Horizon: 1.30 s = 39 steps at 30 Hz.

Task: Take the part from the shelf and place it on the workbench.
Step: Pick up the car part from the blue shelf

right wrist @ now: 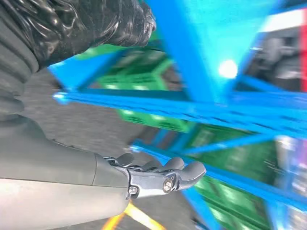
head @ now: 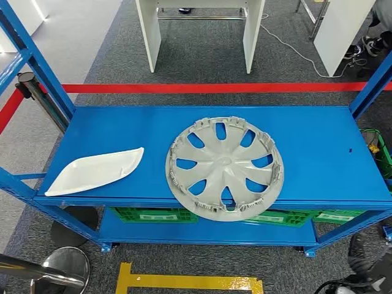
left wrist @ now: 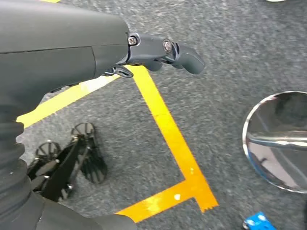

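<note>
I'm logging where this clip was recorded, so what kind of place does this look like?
Probably a factory or workshop demo area. A blue metal shelf holds a grey wheel cover and a white panel part, with green crates below and red and yellow floor tape on grey carpet.

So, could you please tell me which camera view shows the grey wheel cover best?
The head view: the wheel cover lies whole and unobstructed on the blue shelf, beside a white panel. The left wrist view looks at the floor; the right wrist view shows blurred shelf beams and green crates, not the cover.
</note>
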Each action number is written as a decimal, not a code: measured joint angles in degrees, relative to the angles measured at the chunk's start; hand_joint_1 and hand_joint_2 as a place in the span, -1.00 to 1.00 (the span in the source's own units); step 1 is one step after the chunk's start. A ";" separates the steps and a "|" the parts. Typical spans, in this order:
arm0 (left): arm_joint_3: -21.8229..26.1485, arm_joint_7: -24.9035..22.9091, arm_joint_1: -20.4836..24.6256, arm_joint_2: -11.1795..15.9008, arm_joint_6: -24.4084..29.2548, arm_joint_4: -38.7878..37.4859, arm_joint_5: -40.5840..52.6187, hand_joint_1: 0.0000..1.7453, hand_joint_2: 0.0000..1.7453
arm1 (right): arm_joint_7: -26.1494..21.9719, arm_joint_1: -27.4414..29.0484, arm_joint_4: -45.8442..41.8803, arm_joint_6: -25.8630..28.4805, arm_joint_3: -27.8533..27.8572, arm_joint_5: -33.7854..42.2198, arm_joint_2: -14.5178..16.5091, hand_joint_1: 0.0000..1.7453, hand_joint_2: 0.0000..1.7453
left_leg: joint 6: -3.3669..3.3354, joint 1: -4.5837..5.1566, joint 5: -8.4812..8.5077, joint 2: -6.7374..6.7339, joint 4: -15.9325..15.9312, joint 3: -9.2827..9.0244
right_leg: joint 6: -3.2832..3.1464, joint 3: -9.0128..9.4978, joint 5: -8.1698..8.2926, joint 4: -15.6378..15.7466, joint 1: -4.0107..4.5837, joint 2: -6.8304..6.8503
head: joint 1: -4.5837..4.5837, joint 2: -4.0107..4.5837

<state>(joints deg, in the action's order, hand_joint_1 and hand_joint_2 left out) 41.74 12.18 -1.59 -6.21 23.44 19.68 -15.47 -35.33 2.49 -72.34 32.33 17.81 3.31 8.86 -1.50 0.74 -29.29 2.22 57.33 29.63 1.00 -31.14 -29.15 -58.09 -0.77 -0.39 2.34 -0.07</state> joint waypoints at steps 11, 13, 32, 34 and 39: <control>1.78 -2.98 2.14 -0.07 1.18 -4.02 1.80 -1.00 1.00 | -2.51 3.04 -18.65 3.67 -4.20 -2.04 1.21 -1.00 1.00 | 0.00 0.00 0.00 0.00 0.01 -0.01 | 0.00 0.01 0.00 0.00 0.01 -0.01 | 0.01 0.00; 1.79 -3.37 2.24 -0.05 1.16 -4.39 2.18 -1.00 1.00 | -2.79 3.54 -20.31 3.97 -5.52 -2.42 1.12 -1.00 1.00 | 0.00 0.00 0.00 -0.01 0.01 -0.01 | 0.00 0.01 0.00 0.00 0.01 -0.01 | 0.01 0.00; -2.95 -7.47 0.85 2.50 -11.67 -6.02 11.18 -1.00 1.00 | -2.80 6.59 -20.17 -0.84 -20.19 -13.67 -5.52 -1.00 1.00 | 0.00 0.00 0.00 -0.01 0.01 0.01 | 0.01 0.02 0.00 0.00 0.01 -0.02 | 0.00 0.00; -4.38 -7.54 0.34 3.07 -14.01 -6.29 12.53 -1.00 1.00 | -2.79 6.57 -19.27 -1.66 -21.40 -14.71 -6.22 -1.00 1.00 | 0.00 0.00 0.00 -0.02 0.01 0.01 | 0.01 0.02 0.00 0.00 0.01 -0.03 | 0.01 0.00; -8.07 -7.23 -0.69 4.82 -21.17 -7.93 16.39 -1.00 1.00 | -2.89 5.99 -16.70 -3.81 -24.36 -17.65 -7.79 -1.00 1.00 | 0.00 0.00 0.00 -0.01 0.01 0.02 | 0.01 0.01 0.00 0.00 0.01 0.00 | 0.01 0.00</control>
<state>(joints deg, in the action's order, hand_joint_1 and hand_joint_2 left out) 33.67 4.96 -2.28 -1.38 2.27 11.75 0.91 -38.22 8.48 -89.05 28.52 -6.55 -14.34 1.08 -1.49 0.74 -29.29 2.22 57.34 29.65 1.01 -31.13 -29.15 -58.09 -0.76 -0.39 2.35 -0.07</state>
